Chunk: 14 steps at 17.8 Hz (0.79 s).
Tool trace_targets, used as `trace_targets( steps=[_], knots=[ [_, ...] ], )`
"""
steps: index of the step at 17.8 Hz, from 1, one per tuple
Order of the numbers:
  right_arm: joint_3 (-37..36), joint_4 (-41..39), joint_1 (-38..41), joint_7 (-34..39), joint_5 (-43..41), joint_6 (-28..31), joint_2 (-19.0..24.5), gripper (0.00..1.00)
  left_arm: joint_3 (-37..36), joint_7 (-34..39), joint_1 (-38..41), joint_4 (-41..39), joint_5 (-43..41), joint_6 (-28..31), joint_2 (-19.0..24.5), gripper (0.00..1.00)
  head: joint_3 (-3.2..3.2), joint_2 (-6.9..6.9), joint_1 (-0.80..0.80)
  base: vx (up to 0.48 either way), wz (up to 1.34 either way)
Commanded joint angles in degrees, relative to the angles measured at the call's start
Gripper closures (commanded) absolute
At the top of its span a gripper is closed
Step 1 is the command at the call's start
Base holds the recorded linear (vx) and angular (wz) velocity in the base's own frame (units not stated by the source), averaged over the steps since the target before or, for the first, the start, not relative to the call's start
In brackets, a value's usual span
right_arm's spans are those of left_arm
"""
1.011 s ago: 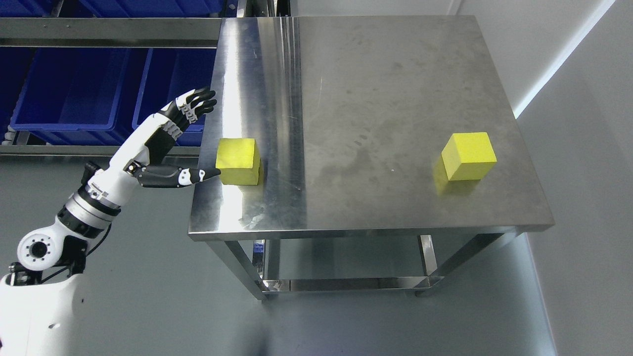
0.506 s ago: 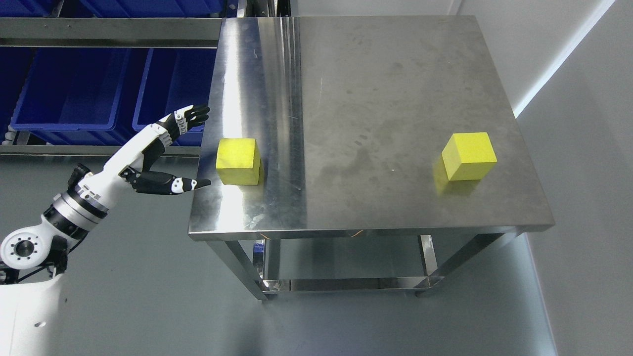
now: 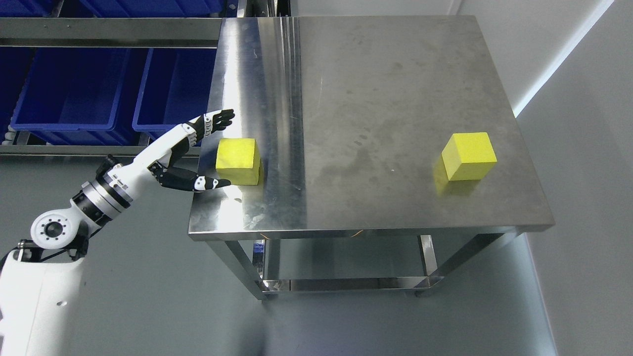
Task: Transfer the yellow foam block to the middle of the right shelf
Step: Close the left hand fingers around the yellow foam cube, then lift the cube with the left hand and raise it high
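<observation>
- At the table's left edge, the left hand (image 3: 195,153) is spread wide and holds nothing, its fingers (image 3: 217,120) above and its thumb (image 3: 210,183) below the near block (image 3: 238,161).
- That yellow block sits on the steel table (image 3: 376,99), just right of the open hand.
- A second block (image 3: 468,155) stands well apart, near the right edge.
- Blue bins (image 3: 74,89) lie behind the arm.

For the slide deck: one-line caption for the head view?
Left hand open beside the near yellow foam block on the steel table; second block sits far right.
</observation>
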Motion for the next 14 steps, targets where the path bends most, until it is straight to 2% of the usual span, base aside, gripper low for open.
trace_targets(
  steps=[1, 3, 4, 6, 8, 10, 11, 13, 14],
  knots=[
    [0.01, -1.00, 0.09, -0.02, 0.17, 0.04, -1.00, 0.00, -7.82, -0.05, -2.18, 5.35, -0.59, 0.20, -1.38, 0.04, 0.00, 0.00, 0.00, 0.000, 0.00],
    [-0.07, -1.00, 0.09, -0.02, 0.17, 0.04, -1.00, 0.00, -8.09, -0.22, -2.97, 6.76, -0.59, 0.20, -1.38, 0.09, 0.00, 0.00, 0.00, 0.000, 0.00],
    [0.01, -1.00, 0.09, -0.02, 0.17, 0.04, -1.00, 0.00, -8.00, -0.40, -3.24, 7.29, -0.59, 0.11, -1.38, 0.14, 0.00, 0.00, 0.00, 0.000, 0.00],
    [-0.07, -1.00, 0.09, -0.02, 0.17, 0.04, -1.00, 0.00, -7.30, -0.49, -3.33, 7.64, -0.51, 0.03, -1.64, 0.27, 0.00, 0.00, 0.00, 0.000, 0.00],
    [0.01, -1.00, 0.09, -0.02, 0.17, 0.04, -1.00, 0.00, -5.81, -0.75, -3.24, 7.64, -0.07, -0.06, -2.78, 0.44, 0.00, 0.00, 0.00, 0.000, 0.00],
    [0.01, -1.00, 0.09, -0.02, 0.17, 0.04, -1.00, 0.00, -2.13, -1.10, -3.24, 7.64, 0.28, -0.15, -6.37, 0.59, 0.00, 0.00, 0.00, 0.000, 0.00],
    [0.01, -1.00, 0.09, -0.02, 0.17, 0.04, -1.00, 0.00, 0.06, -1.19, -3.50, 7.47, 0.63, -0.24, -8.92, 0.60, 0.00, 0.00, 0.00, 0.000, 0.00],
    [0.01, -1.00, 0.09, -0.02, 0.17, 0.04, -1.00, 0.00, 5.94, -1.10, -7.35, 6.59, 2.47, -1.46, -18.03, 0.61, 0.00, 0.00, 0.00, 0.000, 0.00],
    [0.01, -1.00, 0.09, -0.02, 0.17, 0.04, -1.00, 0.00, 9.54, -0.32, -9.55, 6.41, 4.05, -2.16, -18.93, 0.61, 0.00, 0.00, 0.00, -0.005, 0.01]
  ],
)
